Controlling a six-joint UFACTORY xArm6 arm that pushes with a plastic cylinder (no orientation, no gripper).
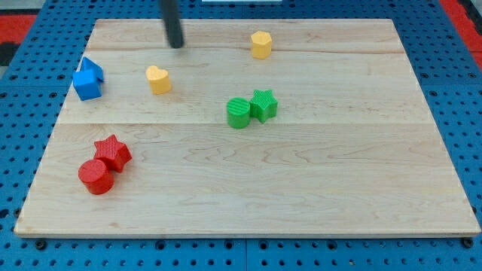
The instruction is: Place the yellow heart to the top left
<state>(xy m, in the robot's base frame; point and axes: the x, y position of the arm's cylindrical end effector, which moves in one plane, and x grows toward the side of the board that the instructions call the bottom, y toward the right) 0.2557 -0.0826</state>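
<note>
Pale wood tabletop (pixel 301 188), plank seams and grain visible, sits on a blue perforated pegboard (pixel 459 113). My tip (pixel 177 45), a smooth dark rod end, moves over the far left-centre of the tabletop, just beyond and slightly right of the yellow heart (pixel 158 79), not touching it. No hand on this arm, only the rod, so nothing is clenched or grasped. The yellow heart is in the far-left part, right of two touching blue blocks (pixel 88 79), one a cube, the other unclear. A yellow hexagon block (pixel 261 44) is far centre-right. A ribbed green cylinder (pixel 239 113) touches a green star (pixel 264 104) mid-tabletop. A red star (pixel 112 152) touches a red cylinder (pixel 96 177) near left. Blocks look matte plastic. No readable writing.
</note>
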